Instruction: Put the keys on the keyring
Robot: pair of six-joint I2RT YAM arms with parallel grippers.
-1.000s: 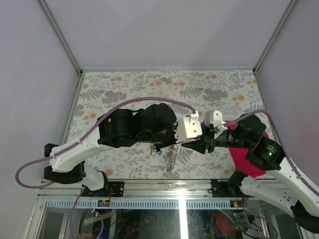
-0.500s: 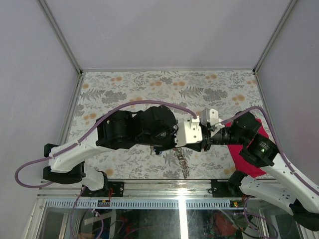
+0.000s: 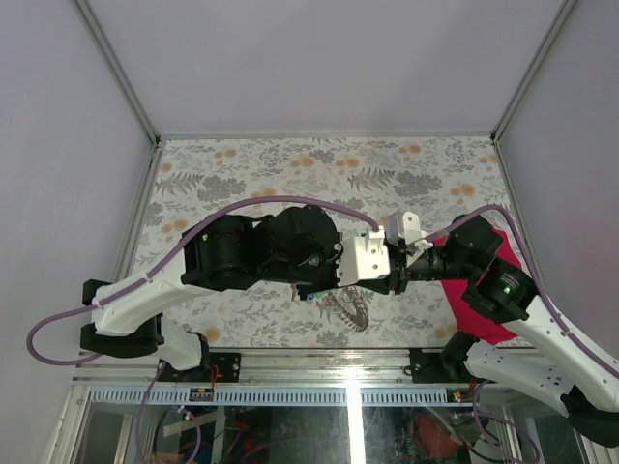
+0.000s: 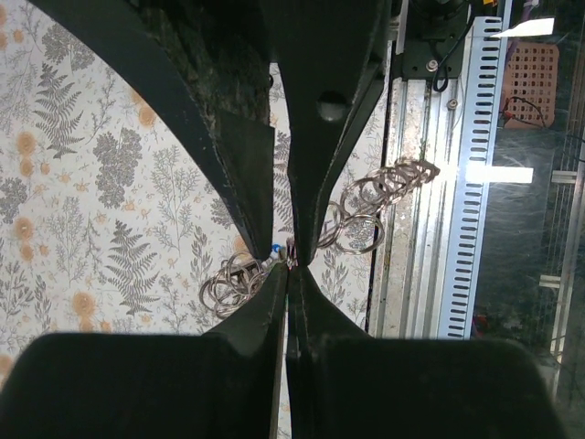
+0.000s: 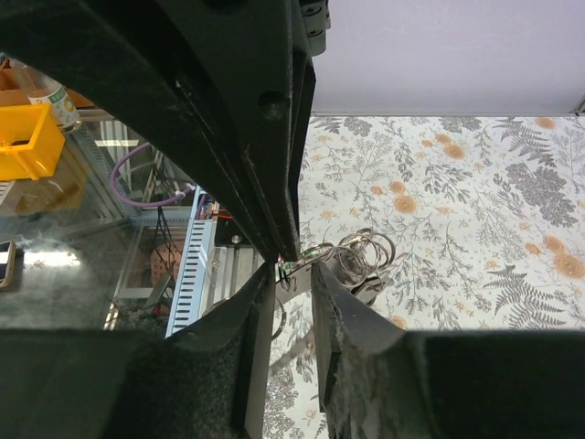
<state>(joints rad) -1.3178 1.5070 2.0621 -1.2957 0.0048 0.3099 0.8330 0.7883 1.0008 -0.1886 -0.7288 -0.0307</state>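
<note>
Silvery links of the keyring (image 3: 350, 307) hang below the point where both arms meet, in the top external view, near the front edge of the floral surface (image 3: 290, 174). The left fingers (image 3: 385, 283) and right fingers (image 3: 406, 274) point tip to tip. This probably lets one arm steady the ring while the other works a key onto it. Finger state cannot be read from this height. A crimson cloth (image 3: 484, 314) lies under the right arm.

Left wrist view: the left fingers (image 4: 290, 279) are clenched to a hairline slit. Ring loops emerge on one side and the chain (image 4: 366, 206) on the other, so they are judged to be grasping the keyring. A blue key head (image 4: 274, 247) sits just beside the tips. The right fingers (image 4: 292, 240) converge from above. The grip itself is hidden from overhead.

Right wrist view: the right fingers (image 5: 272, 283) show a narrow gap. Whether they are grasping anything cannot be told. The keyring (image 5: 364, 251) hangs just beyond the tips, off the surface (image 5: 457, 229).
</note>
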